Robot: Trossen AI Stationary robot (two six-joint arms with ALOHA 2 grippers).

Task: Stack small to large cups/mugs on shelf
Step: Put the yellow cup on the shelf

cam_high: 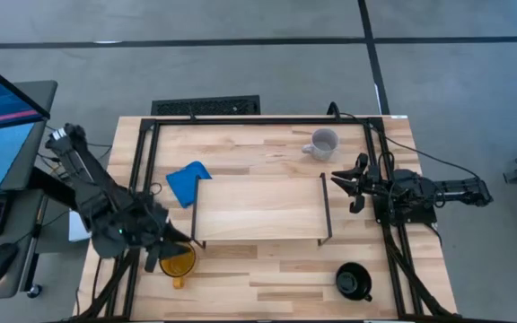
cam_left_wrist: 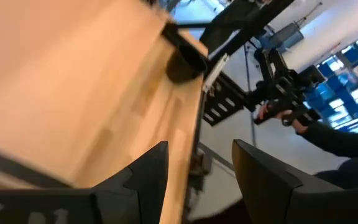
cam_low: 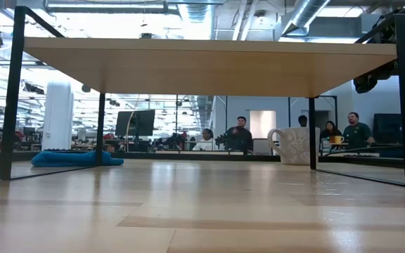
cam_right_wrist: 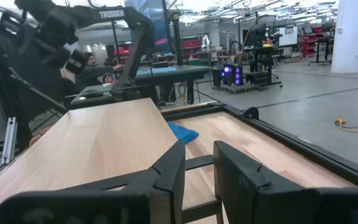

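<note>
The yellow-orange mug [cam_high: 179,263] is near the table's near-left corner, handle toward the near edge. My left gripper [cam_high: 162,248] is over its far-left rim, and the left wrist view shows its fingers open [cam_left_wrist: 194,171] with no mug between them. The pale grey-white mug [cam_high: 323,144] [cam_low: 294,145] stands on the table beyond the shelf's far right corner. The black mug [cam_high: 353,281] [cam_left_wrist: 182,65] stands near the near-right corner. The shelf [cam_high: 258,208] [cam_low: 202,63] stands mid-table on its wire legs. My right gripper [cam_high: 352,188] [cam_right_wrist: 199,168] hovers open just off the shelf's right end. My left gripper sits over the yellow-orange mug's rim [cam_high: 170,256] from above. The gripper covers that spot in the high view, but it is well above the mug and does not touch it.
A blue cloth [cam_high: 187,182] [cam_low: 76,158] lies on the table by the shelf's far left corner. A black frame [cam_high: 142,161] runs round the tabletop. People sit in the room beyond the far edge, and a person's sleeve [cam_left_wrist: 337,137] shows beside a handheld device.
</note>
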